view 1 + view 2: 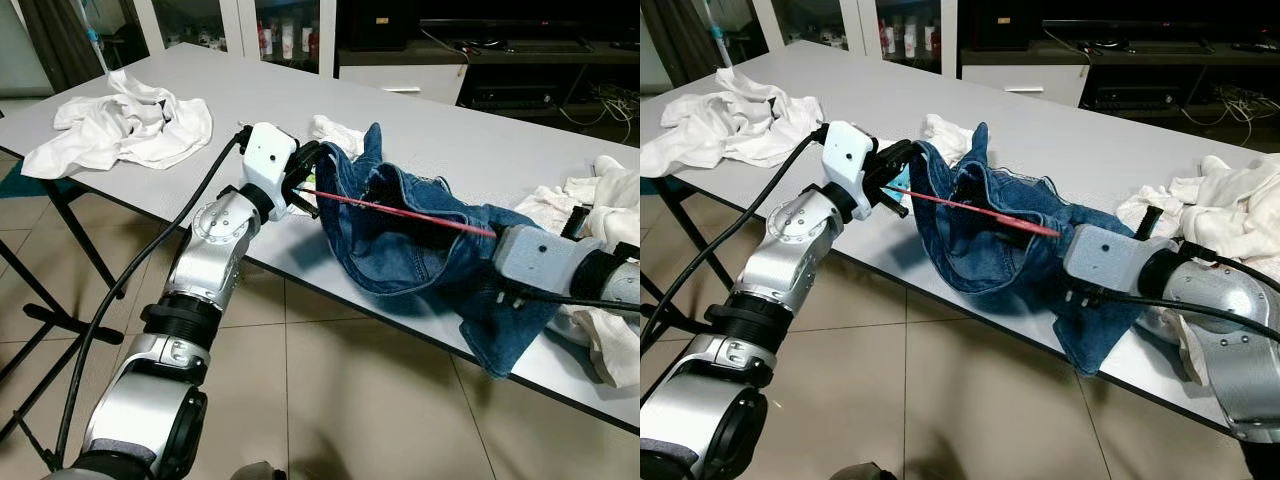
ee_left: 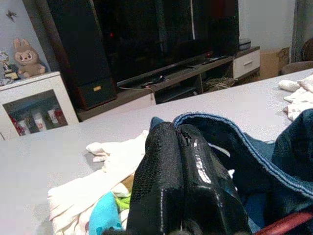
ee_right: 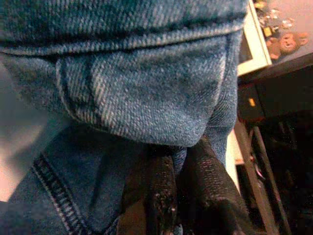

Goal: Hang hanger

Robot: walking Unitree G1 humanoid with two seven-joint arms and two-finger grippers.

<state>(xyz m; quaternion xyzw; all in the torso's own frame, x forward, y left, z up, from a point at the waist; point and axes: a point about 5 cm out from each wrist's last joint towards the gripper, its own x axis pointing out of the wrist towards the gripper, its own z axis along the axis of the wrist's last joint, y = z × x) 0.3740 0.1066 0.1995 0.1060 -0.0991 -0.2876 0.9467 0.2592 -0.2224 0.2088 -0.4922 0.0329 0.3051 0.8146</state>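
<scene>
While jaws pinch, left gripper [image 1: 312, 180] at jeans [image 1: 420, 250] — outstretched.

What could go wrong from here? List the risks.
1. The denim garment overhangs the table edge; it might slide off.
2. The thin red hanger spans between the left gripper and right gripper; pulling apart could bend it.
3. The bunched denim could snag the hanger.
</scene>
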